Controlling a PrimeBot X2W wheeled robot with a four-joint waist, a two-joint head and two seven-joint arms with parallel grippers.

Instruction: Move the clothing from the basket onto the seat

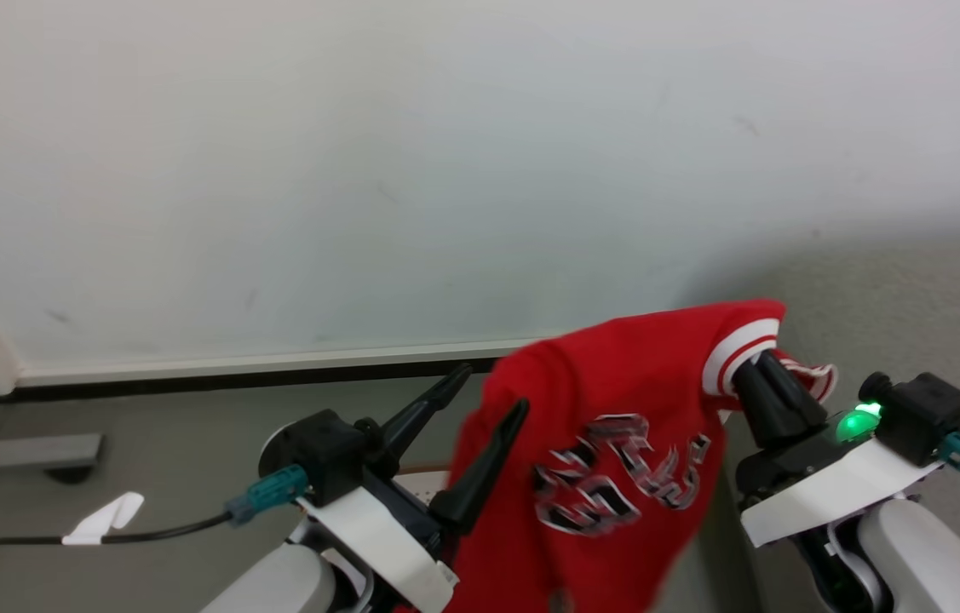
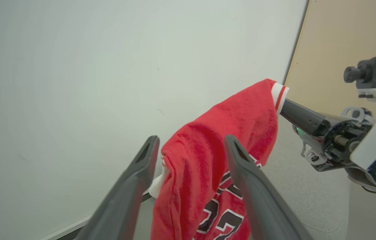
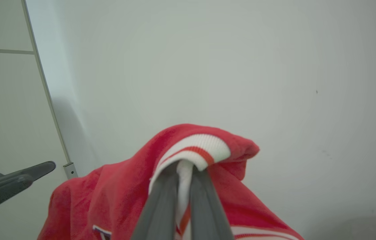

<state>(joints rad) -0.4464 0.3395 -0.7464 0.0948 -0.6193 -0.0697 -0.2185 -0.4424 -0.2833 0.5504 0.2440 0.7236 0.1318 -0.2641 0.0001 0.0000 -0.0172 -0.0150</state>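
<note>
Low in the head view my left pincer (image 1: 494, 387) stands open at the edge of the hanging jersey (image 1: 607, 400), pinching nothing. My right pincer (image 3: 185, 166) is clamped on its striped cuff, so the jersey hangs in the air at lower centre, not yet on the seat (image 1: 914, 289) at far right. About halfway, I judge. Two pincers, one jersey, one seat.

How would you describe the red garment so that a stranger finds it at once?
Against the pale wall hangs a jersey, the sole red thing there. The right pincer is shut on its red-and-white striped trim; dark letters edged in white cross its front.
</note>
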